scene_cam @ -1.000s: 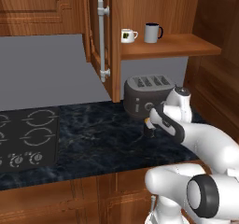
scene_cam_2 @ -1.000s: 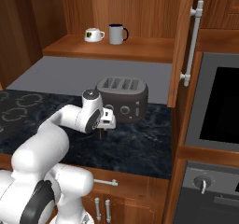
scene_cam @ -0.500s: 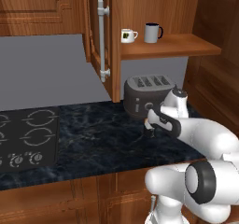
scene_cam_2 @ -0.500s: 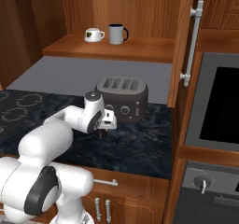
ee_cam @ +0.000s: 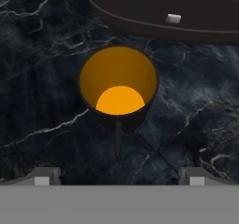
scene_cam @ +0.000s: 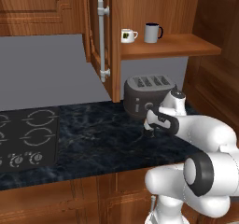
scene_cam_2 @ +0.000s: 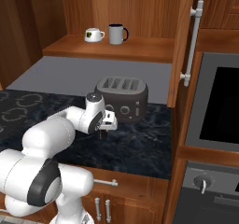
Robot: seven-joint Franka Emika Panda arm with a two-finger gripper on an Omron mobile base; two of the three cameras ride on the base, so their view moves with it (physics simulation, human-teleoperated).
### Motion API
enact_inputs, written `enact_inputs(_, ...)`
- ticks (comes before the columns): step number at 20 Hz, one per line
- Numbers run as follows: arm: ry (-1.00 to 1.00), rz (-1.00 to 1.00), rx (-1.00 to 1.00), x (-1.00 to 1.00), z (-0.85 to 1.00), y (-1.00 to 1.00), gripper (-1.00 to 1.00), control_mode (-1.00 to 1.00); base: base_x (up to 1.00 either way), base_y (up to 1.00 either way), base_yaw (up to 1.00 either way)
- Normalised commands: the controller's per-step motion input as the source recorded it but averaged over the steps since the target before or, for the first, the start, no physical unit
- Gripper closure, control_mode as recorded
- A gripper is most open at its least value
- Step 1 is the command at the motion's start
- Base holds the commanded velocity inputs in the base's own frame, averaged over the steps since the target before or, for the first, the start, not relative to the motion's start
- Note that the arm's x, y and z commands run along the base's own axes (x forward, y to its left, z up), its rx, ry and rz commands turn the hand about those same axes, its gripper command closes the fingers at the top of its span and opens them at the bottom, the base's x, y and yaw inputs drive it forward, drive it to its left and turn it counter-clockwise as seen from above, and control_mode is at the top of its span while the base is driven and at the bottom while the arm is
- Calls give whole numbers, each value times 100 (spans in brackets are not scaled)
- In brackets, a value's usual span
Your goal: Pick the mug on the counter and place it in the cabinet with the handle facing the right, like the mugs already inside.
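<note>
In the hand view I look straight down on the black mug (ee_cam: 118, 85) with its orange-yellow inside. It stands upright on the dark marbled counter (ee_cam: 42, 78), and its thin black handle (ee_cam: 117, 141) points toward the bottom of that view. My gripper (ee_cam: 119, 178) is open above it, the fingertips (ee_cam: 44, 176) wide apart and touching nothing. In the base views the gripper (scene_cam: 150, 127) (scene_cam_2: 103, 133) hangs low over the counter (scene_cam: 88, 134) just in front of the toaster, and the hand covers the mug. The cabinet (scene_cam: 168, 48) (scene_cam_2: 116, 48) stands open above.
A dark toaster (scene_cam: 147, 93) (scene_cam_2: 122, 96) stands right behind the mug. On the cabinet shelf sit a white mug (scene_cam: 127, 35) (scene_cam_2: 94, 34) and a grey mug (scene_cam: 152, 32) (scene_cam_2: 116, 33). The open door with its silver bar (scene_cam: 101, 41) hangs left; a cooktop (scene_cam: 25, 139) lies left, an oven (scene_cam_2: 219, 106) right.
The hand has sunk slightly toward the counter in front of the toaster. The jaws stay open and the mugs have not moved.
</note>
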Motion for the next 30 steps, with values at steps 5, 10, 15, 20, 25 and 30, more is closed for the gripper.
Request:
enact_inputs(5,0,0,0,0,-4,1,-100,-100,0,0,0)
enact_inputs(10,0,0,0,0,-8,12,-100,-100,0,0,0)
enact_inputs(15,0,0,0,0,-8,9,-100,-100,0,0,0)
enact_inputs(20,0,0,0,0,-10,0,-100,-100,0,0,0)
enact_inputs(25,0,0,0,0,-10,0,-100,-100,0,0,0)
enact_inputs(30,0,0,0,1,-8,-2,-100,-100,0,0,0)
